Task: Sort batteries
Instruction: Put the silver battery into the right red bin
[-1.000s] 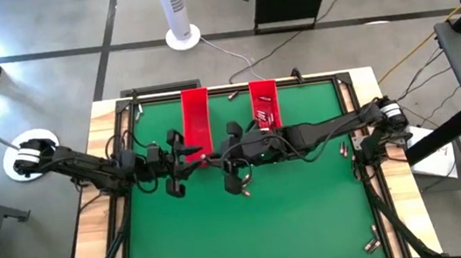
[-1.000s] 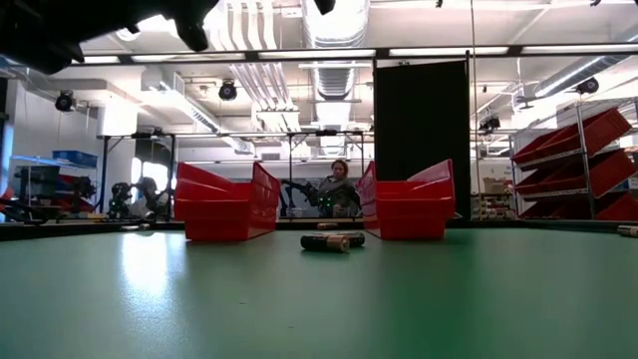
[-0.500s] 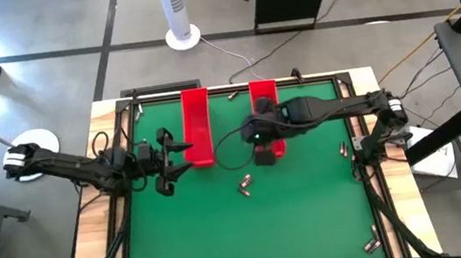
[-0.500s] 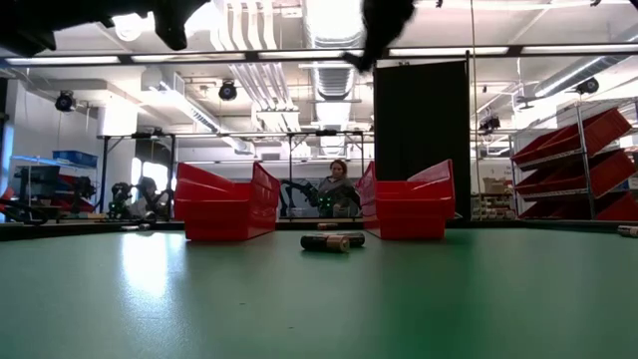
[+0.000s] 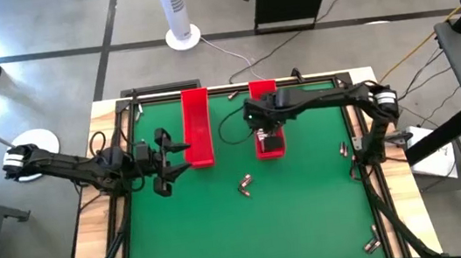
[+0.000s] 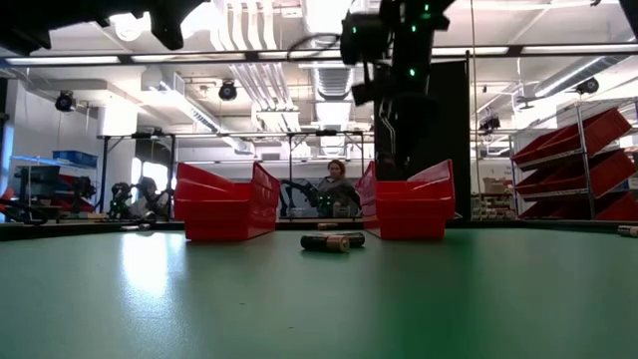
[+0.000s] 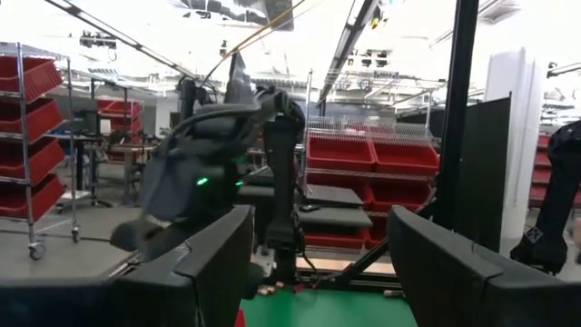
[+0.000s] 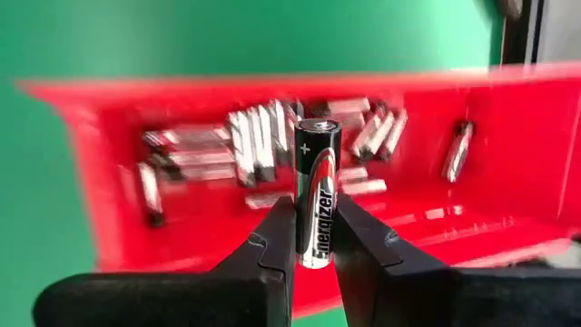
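Since a moment ago the right gripper (image 5: 268, 133) has swung back over the right tray (image 5: 262, 90). From above, the left gripper (image 5: 181, 145) waits spread wide beside the left tray (image 5: 197, 124). Wrist-on, the right gripper's fingers (image 8: 277, 238) pinch one battery (image 8: 317, 191) upright above the battery-filled tray.

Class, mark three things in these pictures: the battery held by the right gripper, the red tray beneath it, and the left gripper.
battery (image 8: 316, 193), right wrist view, on its label.
red tray (image 8: 82, 163), right wrist view, on its side wall.
left gripper (image 5: 178, 147), high view, between its fingertips.
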Motion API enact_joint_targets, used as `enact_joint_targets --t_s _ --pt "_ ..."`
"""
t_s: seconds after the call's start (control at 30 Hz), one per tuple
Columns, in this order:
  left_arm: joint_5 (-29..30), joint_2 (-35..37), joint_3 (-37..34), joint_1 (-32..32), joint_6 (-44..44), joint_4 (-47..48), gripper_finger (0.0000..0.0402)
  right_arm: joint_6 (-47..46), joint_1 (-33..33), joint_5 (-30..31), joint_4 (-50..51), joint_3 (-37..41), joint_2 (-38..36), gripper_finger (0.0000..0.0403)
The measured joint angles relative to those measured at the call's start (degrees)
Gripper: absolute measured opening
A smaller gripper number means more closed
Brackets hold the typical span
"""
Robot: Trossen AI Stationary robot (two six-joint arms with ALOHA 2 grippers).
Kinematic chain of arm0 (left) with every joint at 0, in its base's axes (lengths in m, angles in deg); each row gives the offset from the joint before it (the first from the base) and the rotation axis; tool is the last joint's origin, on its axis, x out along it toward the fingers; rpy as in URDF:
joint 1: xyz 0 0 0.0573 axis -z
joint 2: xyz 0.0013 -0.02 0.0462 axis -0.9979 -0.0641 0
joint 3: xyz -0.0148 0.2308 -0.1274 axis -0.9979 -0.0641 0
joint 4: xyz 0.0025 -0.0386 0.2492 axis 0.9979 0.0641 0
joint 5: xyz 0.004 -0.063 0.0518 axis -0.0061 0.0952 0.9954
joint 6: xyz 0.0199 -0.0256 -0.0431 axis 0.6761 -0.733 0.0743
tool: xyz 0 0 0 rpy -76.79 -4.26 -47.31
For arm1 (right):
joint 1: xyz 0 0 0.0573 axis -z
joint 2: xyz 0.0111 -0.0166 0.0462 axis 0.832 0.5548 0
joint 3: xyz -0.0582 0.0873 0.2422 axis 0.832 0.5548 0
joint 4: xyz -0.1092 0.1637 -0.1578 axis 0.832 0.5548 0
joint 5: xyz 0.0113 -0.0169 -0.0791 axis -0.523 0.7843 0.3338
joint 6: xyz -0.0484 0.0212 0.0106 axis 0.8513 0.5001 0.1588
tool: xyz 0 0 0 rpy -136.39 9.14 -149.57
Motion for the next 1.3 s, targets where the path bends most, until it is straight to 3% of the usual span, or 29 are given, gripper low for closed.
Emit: enact_joint_targets --t_s 0.67,1.3 --pt "0.0 -0.2 0.0 0.0 1.9 0.5 0.0233 14.9 14.9 -0.3 -8.9 0.8 12.8 0.0042" --pt "1.0 -0.2 0.0 0.0 3.1 1.4 0.0233 17.2 16.3 1.0 -11.8 0.7 14.2 0.0045"
